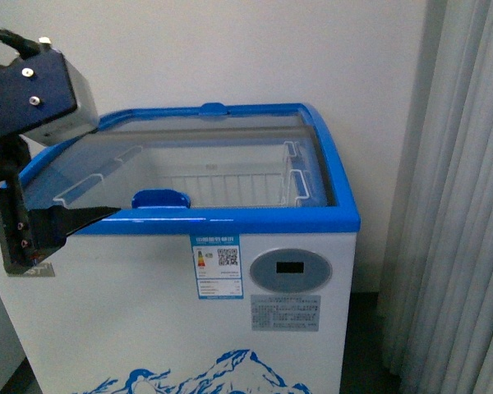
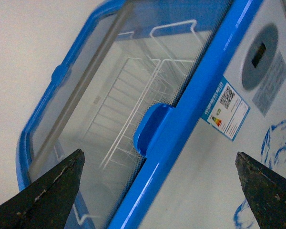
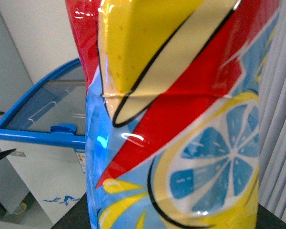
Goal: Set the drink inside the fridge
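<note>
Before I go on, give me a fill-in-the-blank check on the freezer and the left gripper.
The rim of the white chest freezer is coloured ____.
Its curved glass lid is ____.
The left gripper has its jaws ____.
Inside the freezer sits a white wire ____.
Missing words: blue; closed; open; basket.

L arm [image 1: 33,94] is up at the near left, wrist housing raised, one dark finger levelled out & pointing right. L end effector [image 2: 158,153] is spread wide, jaws well apart, gripping nothing. Both fingertips [image 2: 52,191] show as dark wedges in the wrist cam. R end effector: visible only in its own wrist view.
</note>
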